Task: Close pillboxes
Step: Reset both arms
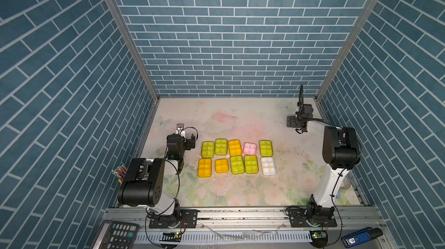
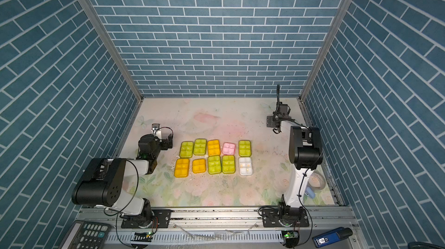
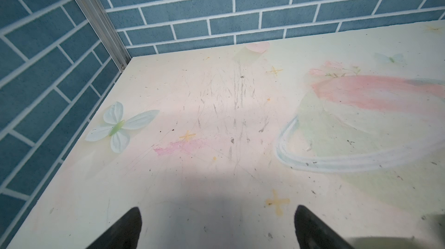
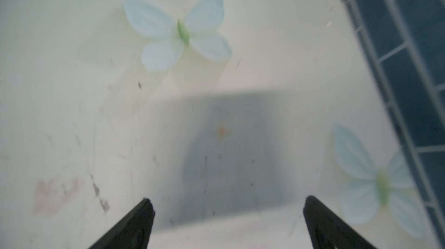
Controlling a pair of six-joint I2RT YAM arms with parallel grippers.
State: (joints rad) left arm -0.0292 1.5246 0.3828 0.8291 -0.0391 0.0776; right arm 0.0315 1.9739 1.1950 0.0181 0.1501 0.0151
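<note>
Pillboxes [image 1: 236,164] in two rows in both top views, edges of the nearest also in the left wrist view; wrist views: floral mat [image 3: 216,115], both arms' jaws spread.

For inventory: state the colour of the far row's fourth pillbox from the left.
That pillbox is pink, clearest in a top view.

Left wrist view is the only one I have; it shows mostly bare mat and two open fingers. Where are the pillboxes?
Observer: Ten pillboxes lie on the mat in two rows of five, right of the left gripper.
Operator: Which is nearest to it?
Observer: The green pillbox ending the far row.
Operator: And the other arm?
Observer: The right gripper is open, near the far right corner, away from the boxes.
</note>
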